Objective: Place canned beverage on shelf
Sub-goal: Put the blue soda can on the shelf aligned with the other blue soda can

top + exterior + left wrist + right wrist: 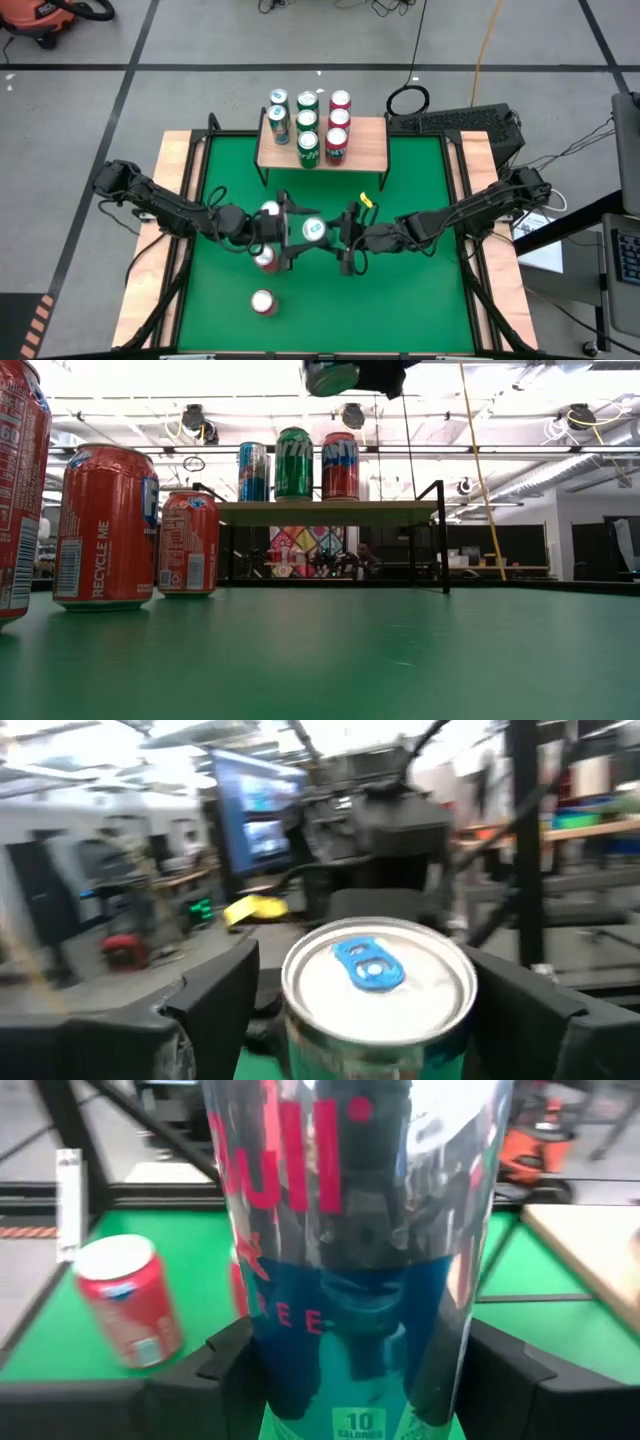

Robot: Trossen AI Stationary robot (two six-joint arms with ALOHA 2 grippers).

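- Surface [420,290]: green mat, wood border. Open room across its middle, between both arms and the shelf.
- Shelf [368,140]: plank top, by the far edge. Eight cans fill its left and middle; the right end is bare.
- Silver-blue can [313,229]: lifted mid-surface, upright, long axis vertical, between both grippers. The shelf lies straight beyond it.
- Right gripper [348,240]: fingers flank the can's body, seemingly pinching it.
- Left gripper [287,238]: fingers spread beside the can's top with gaps showing; likely about to grip.
- Red cans [263,302]: three stand near the left arm, toward the near edge.
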